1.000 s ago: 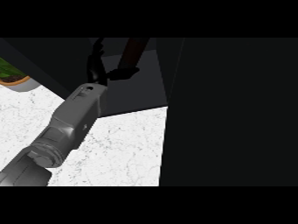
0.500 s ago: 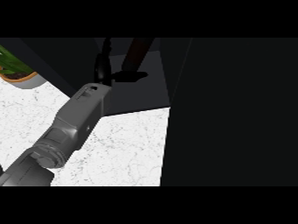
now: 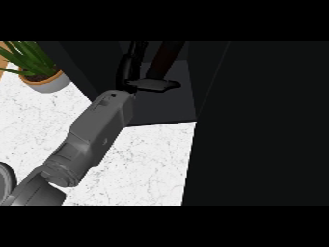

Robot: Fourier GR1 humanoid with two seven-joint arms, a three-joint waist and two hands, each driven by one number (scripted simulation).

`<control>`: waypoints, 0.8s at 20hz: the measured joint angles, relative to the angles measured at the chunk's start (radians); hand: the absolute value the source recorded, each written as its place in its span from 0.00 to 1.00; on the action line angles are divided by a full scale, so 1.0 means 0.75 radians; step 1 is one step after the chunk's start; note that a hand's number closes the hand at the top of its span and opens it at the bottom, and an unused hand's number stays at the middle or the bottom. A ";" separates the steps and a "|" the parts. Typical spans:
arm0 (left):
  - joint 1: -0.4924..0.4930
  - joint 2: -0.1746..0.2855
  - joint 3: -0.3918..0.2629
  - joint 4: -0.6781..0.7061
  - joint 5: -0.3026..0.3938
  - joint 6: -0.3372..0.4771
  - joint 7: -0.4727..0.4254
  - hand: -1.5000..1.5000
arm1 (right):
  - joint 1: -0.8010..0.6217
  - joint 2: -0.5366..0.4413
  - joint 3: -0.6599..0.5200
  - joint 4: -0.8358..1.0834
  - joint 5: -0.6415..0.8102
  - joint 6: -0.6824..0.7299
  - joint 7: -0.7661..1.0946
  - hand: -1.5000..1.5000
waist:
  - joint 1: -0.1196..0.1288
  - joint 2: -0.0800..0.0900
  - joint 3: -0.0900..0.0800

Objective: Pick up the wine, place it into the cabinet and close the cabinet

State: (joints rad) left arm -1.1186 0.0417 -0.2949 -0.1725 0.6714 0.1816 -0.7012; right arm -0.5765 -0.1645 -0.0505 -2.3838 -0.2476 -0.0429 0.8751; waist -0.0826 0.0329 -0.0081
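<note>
Placing step, by the look of it: wine bottle (image 3: 166, 55) is inside the cabinet (image 3: 165, 105), slanted in this view. Left hand (image 3: 140, 83) is letting go of it, with the thumb swinging open away from the bottle. I can't tell if the base touches the floor.

To do it well, I'd make sure the base is seated, finish opening the fingers and back the forearm straight out over the counter (image 3: 145, 164). The dark panel (image 3: 267, 125) on the right is probably the open door, so clear it before swinging it shut. The potted plant (image 3: 38, 72) is well apart. Right hand isn't visible.
</note>
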 measured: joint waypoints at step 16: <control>0.144 -0.039 -0.074 -0.497 -0.070 -0.026 0.192 0.00 | -0.011 -0.073 -0.019 -0.018 0.031 -0.068 0.097 0.00 | 0.127 -0.061 0.010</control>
State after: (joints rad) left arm -1.0105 0.0121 -0.3505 -0.5456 0.6187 0.1619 -0.5575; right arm -0.5849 -0.2191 -0.0646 -2.3976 -0.2243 -0.0942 0.9479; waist 0.0127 -0.0126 -0.0007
